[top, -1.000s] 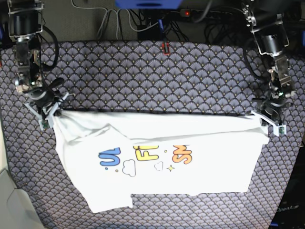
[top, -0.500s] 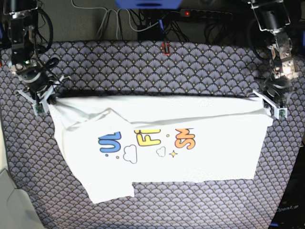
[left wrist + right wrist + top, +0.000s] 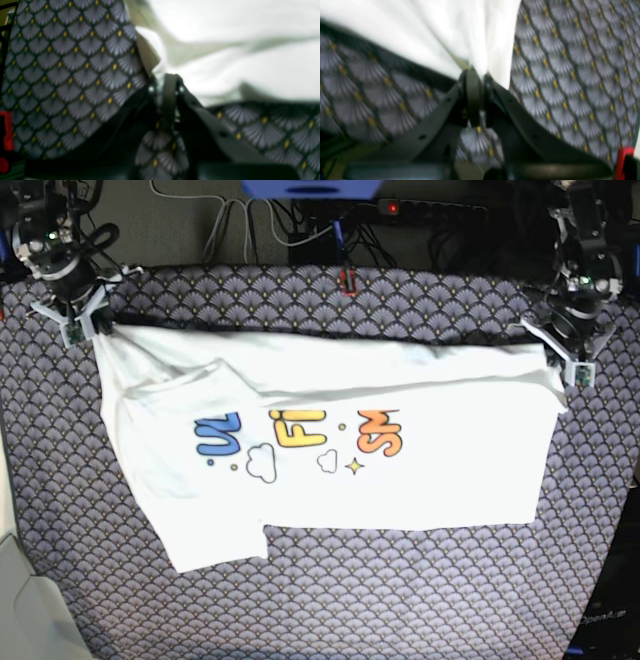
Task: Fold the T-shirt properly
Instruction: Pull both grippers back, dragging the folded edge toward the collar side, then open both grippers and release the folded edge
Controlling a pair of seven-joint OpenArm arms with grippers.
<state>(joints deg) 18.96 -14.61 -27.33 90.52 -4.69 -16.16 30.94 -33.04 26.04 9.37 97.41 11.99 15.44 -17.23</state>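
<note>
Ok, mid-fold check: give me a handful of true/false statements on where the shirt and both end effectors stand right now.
1. The right end effector is shut on a corner of the T-shirt. True.
2. The left end effector hangs open above the cloth. False: it is shut on the shirt's edge, as its wrist view shows.
3. The shirt's printed side faces up. True: blue, yellow and orange letters show in the base view.
4. The shirt lies bunched in a heap at the middle of the table. False: it is stretched wide between the two arms, its top edge taut.
5. The shirt rests on a patterned cloth with a fan motif. True.
</note>
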